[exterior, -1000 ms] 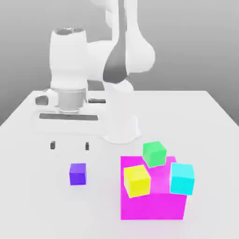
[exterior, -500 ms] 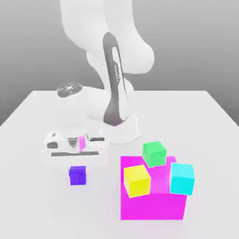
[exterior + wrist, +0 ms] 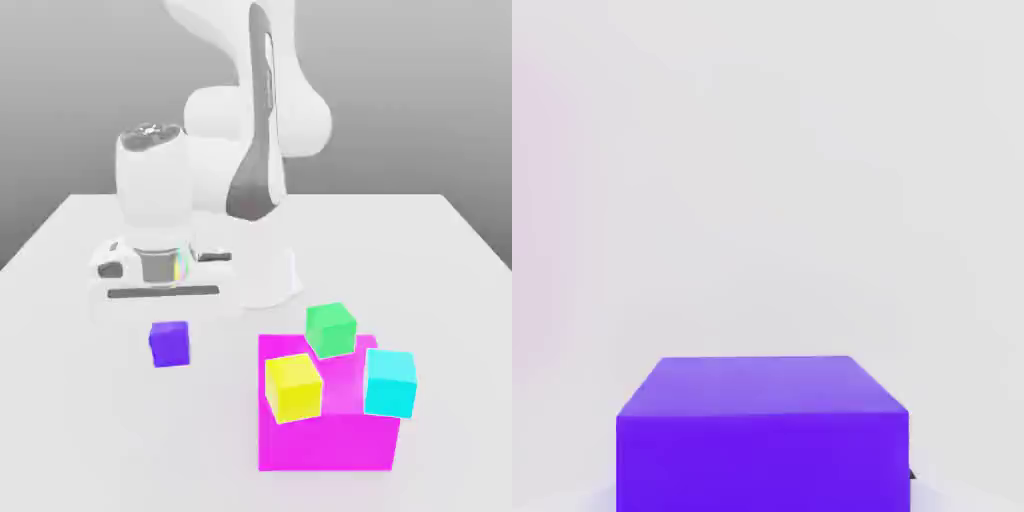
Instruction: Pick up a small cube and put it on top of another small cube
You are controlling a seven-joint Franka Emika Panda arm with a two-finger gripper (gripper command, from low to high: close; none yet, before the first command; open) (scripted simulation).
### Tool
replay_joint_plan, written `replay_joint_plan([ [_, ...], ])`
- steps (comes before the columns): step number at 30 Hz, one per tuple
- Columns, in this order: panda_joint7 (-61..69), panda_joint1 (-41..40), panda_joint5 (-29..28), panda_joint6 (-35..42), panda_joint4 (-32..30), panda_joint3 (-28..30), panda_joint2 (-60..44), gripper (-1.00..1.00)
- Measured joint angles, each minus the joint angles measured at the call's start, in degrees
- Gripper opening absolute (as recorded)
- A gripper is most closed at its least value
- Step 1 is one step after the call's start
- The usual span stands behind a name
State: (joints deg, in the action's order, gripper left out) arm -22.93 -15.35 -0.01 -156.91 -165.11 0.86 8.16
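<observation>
The small cube (image 3: 170, 343), plain violet-purple, hangs just under my gripper (image 3: 168, 322) at the exterior view's left, lifted a little off the white table (image 3: 450, 260). The gripper is shut on it, with the white hand (image 3: 155, 265) directly above. In the hand view the same small cube (image 3: 762, 430) sits very close, its top face and one side showing. A yellow cube (image 3: 293, 387), a green cube (image 3: 331, 329) and a cyan cube (image 3: 389, 382) rest on a big magenta block (image 3: 330, 440) at the exterior view's right.
The arm's white base (image 3: 262, 270) stands behind the hand, near the table's middle. The magenta block with its three cubes stands close to the table's front edge, a short way to the right of the held cube.
The hand came down over the violet cube, the jaws closed on it, and hand and cube have now risen a little off the table.
</observation>
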Motion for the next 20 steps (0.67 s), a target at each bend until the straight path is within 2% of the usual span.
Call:
replay_joint_plan([
  [11,-11.73,9.2,3.6,20.35,15.06,-10.37,5.46,-1.0],
  [13,-13.1,10.04,3.74,20.38,16.09,-11.51,4.45,-1.0],
  [16,-14.31,10.0,2.75,14.33,14.8,-12.19,-0.34,-1.0],
  [17,-14.52,9.95,2.48,12.68,14.38,-12.28,-1.57,1.0],
  [20,-14.52,9.95,2.48,12.68,14.38,-12.28,-1.57,1.0],
])
